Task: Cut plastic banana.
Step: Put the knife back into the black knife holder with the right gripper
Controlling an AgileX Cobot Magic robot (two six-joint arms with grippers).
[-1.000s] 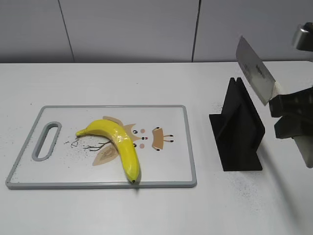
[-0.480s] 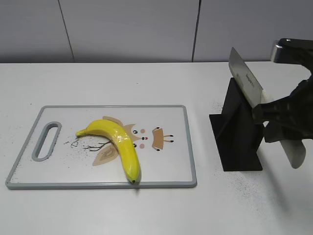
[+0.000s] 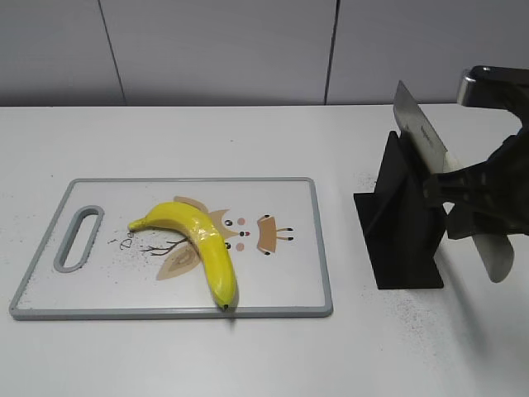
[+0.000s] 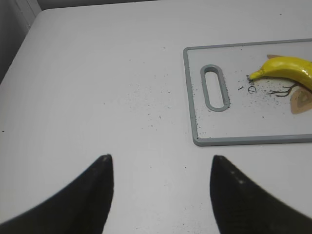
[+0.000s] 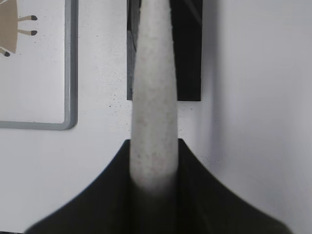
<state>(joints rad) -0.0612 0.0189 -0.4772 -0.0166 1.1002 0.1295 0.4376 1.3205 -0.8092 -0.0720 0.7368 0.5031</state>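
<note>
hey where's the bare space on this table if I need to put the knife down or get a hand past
Bare tabletop runs behind the cutting board, and along the front edge below it. The left gripper hangs open over more bare surface left of the board's handle slot. It is crowded on the right: the black knife stand sits beside the board, with the right gripper holding the knife over it.

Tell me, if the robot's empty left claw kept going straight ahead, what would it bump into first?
Probably nothing soon. The left gripper is open over bare table. The cutting board with the banana lies off to its right, though depth is hard to judge.
</note>
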